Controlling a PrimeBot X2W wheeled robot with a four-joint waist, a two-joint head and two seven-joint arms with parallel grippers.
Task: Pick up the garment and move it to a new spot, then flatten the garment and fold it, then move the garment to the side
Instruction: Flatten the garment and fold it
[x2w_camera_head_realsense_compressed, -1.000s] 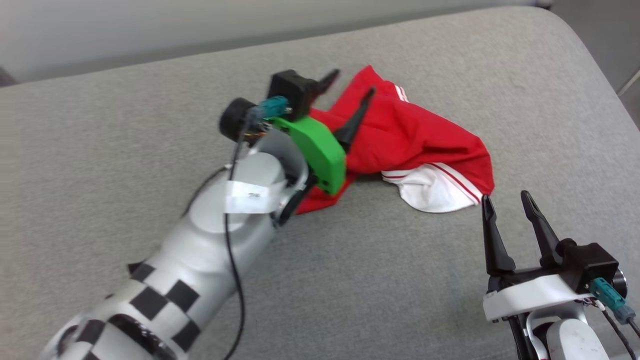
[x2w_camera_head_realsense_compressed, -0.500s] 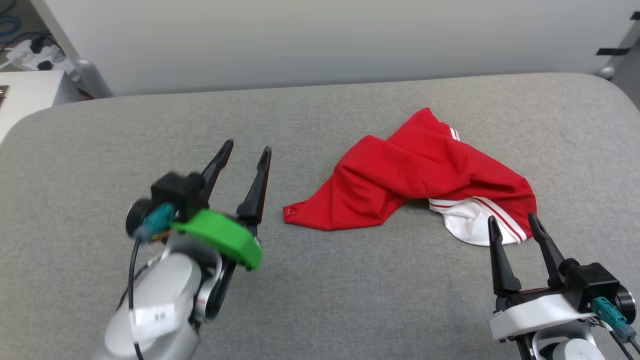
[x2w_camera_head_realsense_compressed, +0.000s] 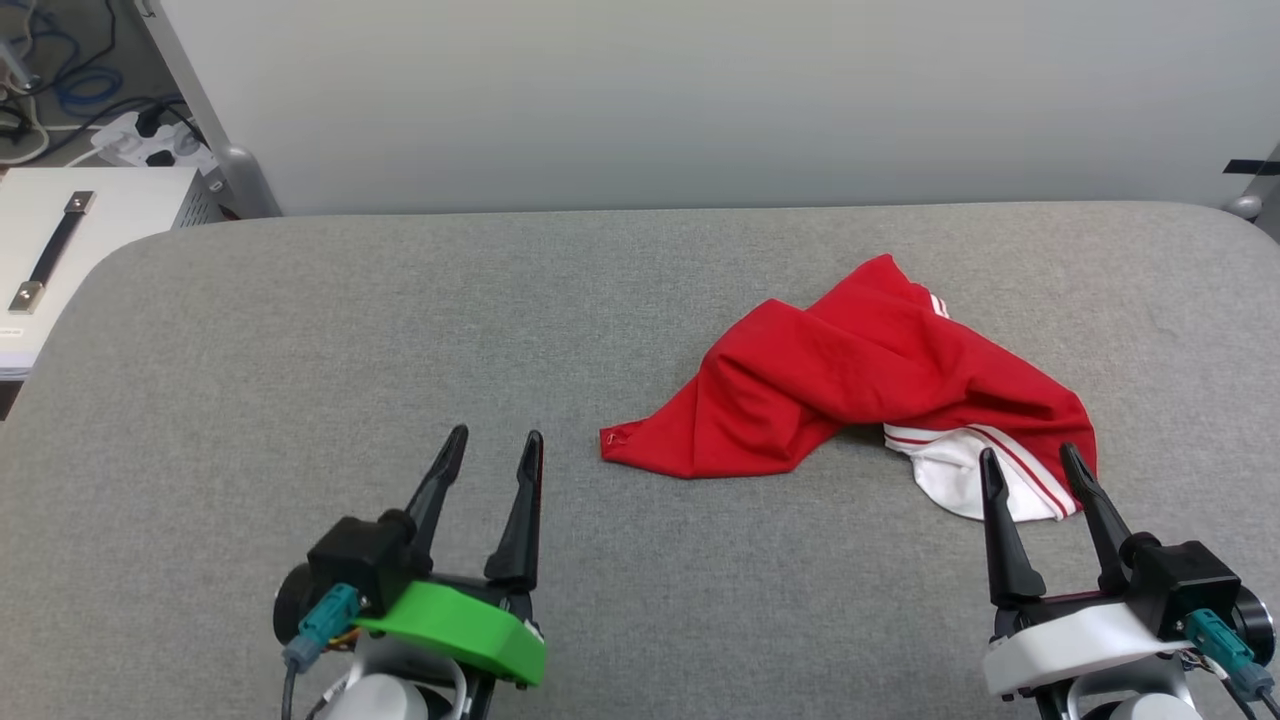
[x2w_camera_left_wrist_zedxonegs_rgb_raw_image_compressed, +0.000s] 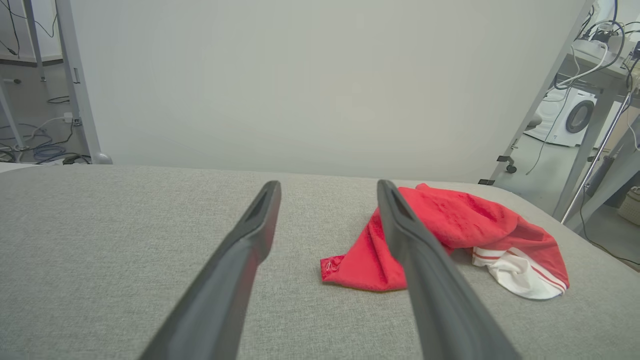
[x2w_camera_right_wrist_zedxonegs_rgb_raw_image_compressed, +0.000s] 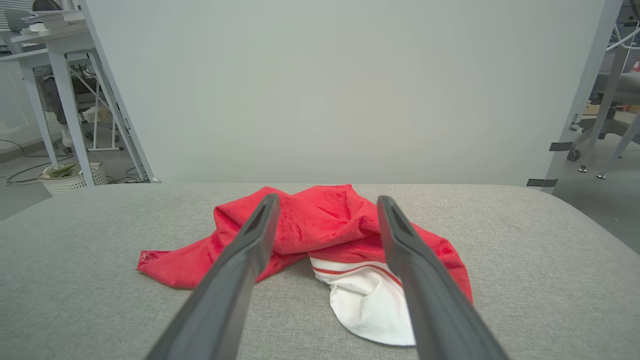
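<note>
Near left, above bare grey desk (x2w_camera_head_realsense_compressed: 250, 350): left gripper (x2w_camera_head_realsense_compressed: 497, 436), fingers spread, holding nothing. Right of centre on the desk: the garment (x2w_camera_head_realsense_compressed: 850, 385), crumpled in a red heap, white sleeve (x2w_camera_head_realsense_compressed: 950, 475) at its near right. Just beside that sleeve: right gripper (x2w_camera_head_realsense_compressed: 1028, 453), fingers likewise apart, empty. Probably light, soft, floppy; best pinched at the red corner (x2w_camera_head_realsense_compressed: 615, 442) on its left and at the striped sleeve hem.
</note>
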